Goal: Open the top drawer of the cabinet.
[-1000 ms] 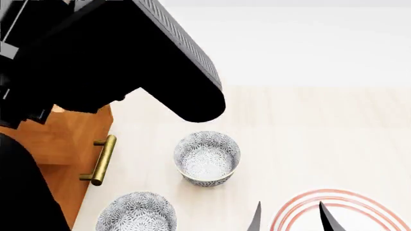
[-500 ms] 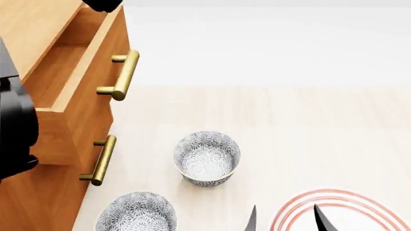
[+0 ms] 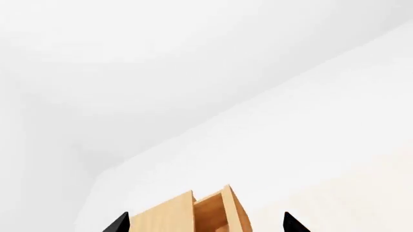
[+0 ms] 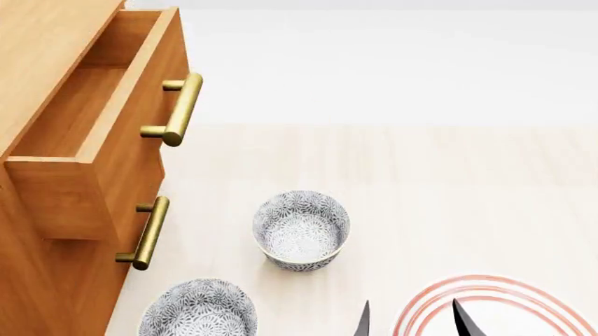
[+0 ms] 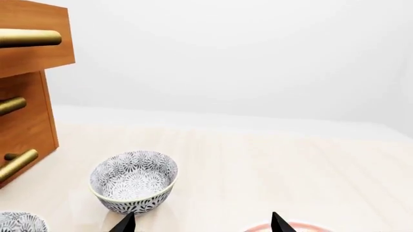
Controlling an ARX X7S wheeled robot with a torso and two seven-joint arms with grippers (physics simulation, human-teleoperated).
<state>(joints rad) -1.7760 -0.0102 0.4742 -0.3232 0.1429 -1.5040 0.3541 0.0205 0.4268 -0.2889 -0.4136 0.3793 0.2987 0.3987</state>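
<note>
The cabinet stands at the left of the head view. Its top drawer is pulled out, showing the plain wood box inside, with its brass handle free. My left gripper is open and empty, out of the head view; in the left wrist view it is well away from the cabinet and the open top drawer. My right gripper is open and empty, low at the front, away from the cabinet. The right wrist view shows its open tips and the drawer front.
Two patterned bowls sit on the pale floor by the cabinet. A white plate with red rings lies under the right gripper. The second drawer's handle is below the top drawer. The third handle shows lower.
My left arm, which covered the top drawer a second ago, has drawn away out of the head view, uncovering the pulled-out drawer. The right gripper has shifted slightly left.
</note>
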